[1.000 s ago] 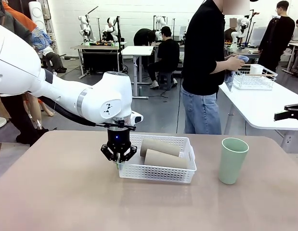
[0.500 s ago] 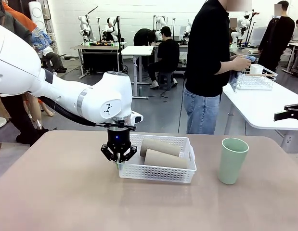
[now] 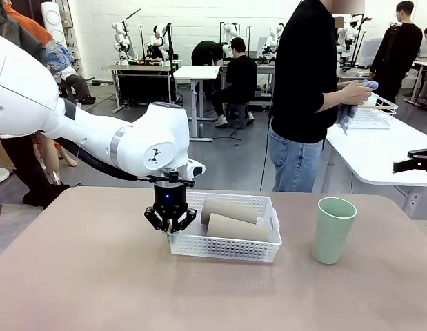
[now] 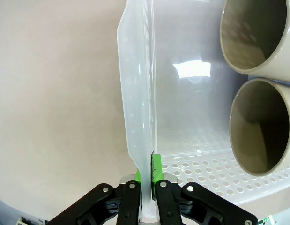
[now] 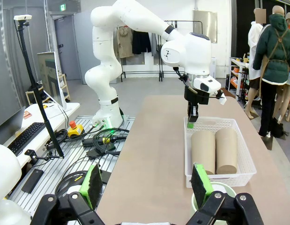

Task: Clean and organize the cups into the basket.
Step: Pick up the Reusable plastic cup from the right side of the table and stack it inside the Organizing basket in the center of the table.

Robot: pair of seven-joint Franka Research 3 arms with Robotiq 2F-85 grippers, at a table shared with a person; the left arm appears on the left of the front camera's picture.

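Note:
A white lattice basket (image 3: pixel 227 248) sits mid-table with two brown cups (image 3: pixel 229 209) (image 3: pixel 237 227) lying on their sides in it. My left gripper (image 3: pixel 170 232) points straight down and is shut on the basket's left rim. In the left wrist view the green pads (image 4: pixel 156 169) pinch the thin basket wall (image 4: pixel 137 93), and the two cups' open mouths (image 4: pixel 257 33) (image 4: pixel 264 126) face the camera. A mint green cup (image 3: pixel 333 229) stands upright to the right of the basket. My right gripper (image 5: pixel 147 185) is open and empty, hanging off the table's end near the green cup (image 5: pixel 224 190).
A person (image 3: pixel 306 89) stands beyond the far edge, holding a cloth (image 3: pixel 351 103) beside a white wire rack (image 3: pixel 375 110) on another table. The tabletop (image 3: pixel 82 276) has free room to the left and in front of the basket.
The person has stepped to the right and turned towards the wire rack. Both arms, the basket and the cups have not moved.

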